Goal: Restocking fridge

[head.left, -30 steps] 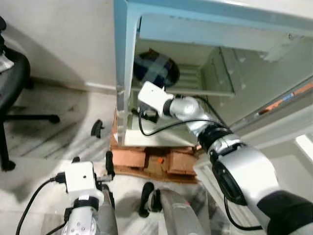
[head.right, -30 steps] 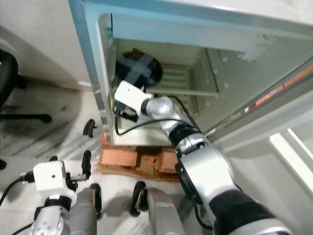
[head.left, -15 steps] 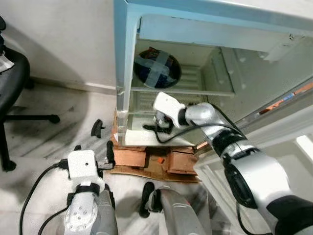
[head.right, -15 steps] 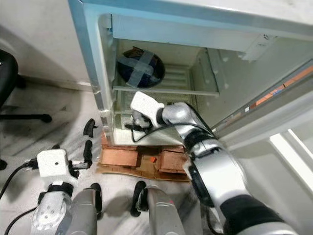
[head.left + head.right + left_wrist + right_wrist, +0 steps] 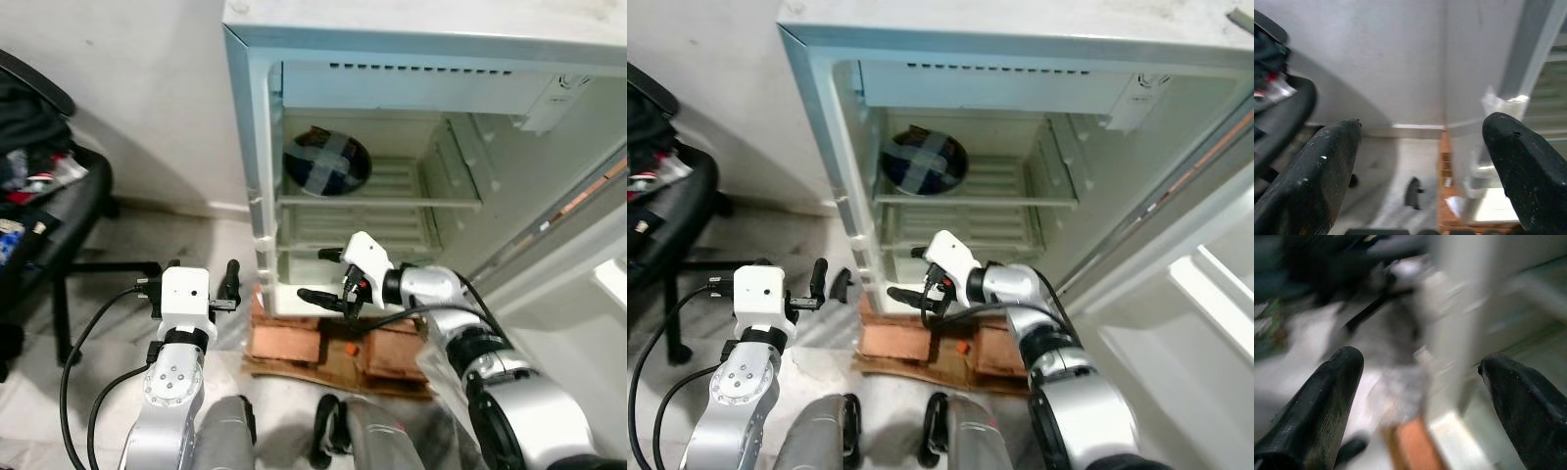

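The fridge (image 5: 253,147) stands open in front of me, raised on bricks (image 5: 294,343). On its upper shelf (image 5: 382,200) sits a dark round item (image 5: 326,162) crossed with pale tape, toward the shelf's left end, just inside the left wall. The lower space beneath that shelf looks bare from here.

My right gripper (image 5: 323,275) hangs at the mouth of that lower space, below the round item and a little in front of it, fingers spread wide with nothing between them. In the right wrist view the fingers (image 5: 1317,401) frame a blurred fridge edge and an orange brick, so I judge this hand empty and free.

My left gripper (image 5: 231,286) is also spread and empty, hanging outside the fridge, to the left of its front edge, over the floor. In the left wrist view it looks toward the wall and the fridge corner.

The relation that counts: the round item lies up and back from my right gripper, and the right arm is much the nearer. A chair (image 5: 59,211) with clutter stands well apart on the left.
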You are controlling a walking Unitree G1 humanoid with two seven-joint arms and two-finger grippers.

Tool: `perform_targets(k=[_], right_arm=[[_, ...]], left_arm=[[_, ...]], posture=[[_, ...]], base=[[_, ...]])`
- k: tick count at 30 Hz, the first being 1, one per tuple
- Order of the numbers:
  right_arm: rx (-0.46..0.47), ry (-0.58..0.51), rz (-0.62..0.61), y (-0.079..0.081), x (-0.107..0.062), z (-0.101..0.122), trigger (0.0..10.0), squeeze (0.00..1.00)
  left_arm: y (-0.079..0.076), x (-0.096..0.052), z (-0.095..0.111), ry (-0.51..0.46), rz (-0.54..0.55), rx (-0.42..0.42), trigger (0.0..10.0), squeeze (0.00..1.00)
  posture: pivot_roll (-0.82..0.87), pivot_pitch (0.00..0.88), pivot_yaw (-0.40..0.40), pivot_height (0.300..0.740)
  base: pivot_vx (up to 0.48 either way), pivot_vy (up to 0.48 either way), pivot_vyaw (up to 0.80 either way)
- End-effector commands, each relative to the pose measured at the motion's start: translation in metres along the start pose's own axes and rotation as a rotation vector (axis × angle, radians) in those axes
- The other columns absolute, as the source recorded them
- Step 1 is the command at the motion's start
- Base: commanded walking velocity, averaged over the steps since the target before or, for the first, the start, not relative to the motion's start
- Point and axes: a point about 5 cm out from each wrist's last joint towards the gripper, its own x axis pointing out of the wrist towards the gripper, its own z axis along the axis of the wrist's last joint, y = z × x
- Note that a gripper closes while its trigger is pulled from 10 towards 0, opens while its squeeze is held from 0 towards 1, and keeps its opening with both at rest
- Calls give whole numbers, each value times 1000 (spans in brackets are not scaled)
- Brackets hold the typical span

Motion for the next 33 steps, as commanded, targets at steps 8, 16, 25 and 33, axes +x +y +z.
perform_targets(k=[8,16,25,33], right_arm=[[192,-165,-468,-24,-26,2,10000,0],[267,-269,-751,-11,-53,-4,10000,0],[227,-223,-791,7,-61,-7,10000,0],[266,-174,-812,2,-68,-13,10000,0]], left_arm=[[6,5,-8,-4,-10,55,10000,0],[9,8,-8,0,28,33,10000,0],[1,9,-10,2,19,27,10000,0],[4,8,-11,7,41,29,10000,0]], posture=[[183,3,-8,740],[158,0,-9,740],[140,0,-15,740],[146,3,-20,740]], base=[[0,0,0],[0,0,-733],[0,0,-327],[0,0,0]])
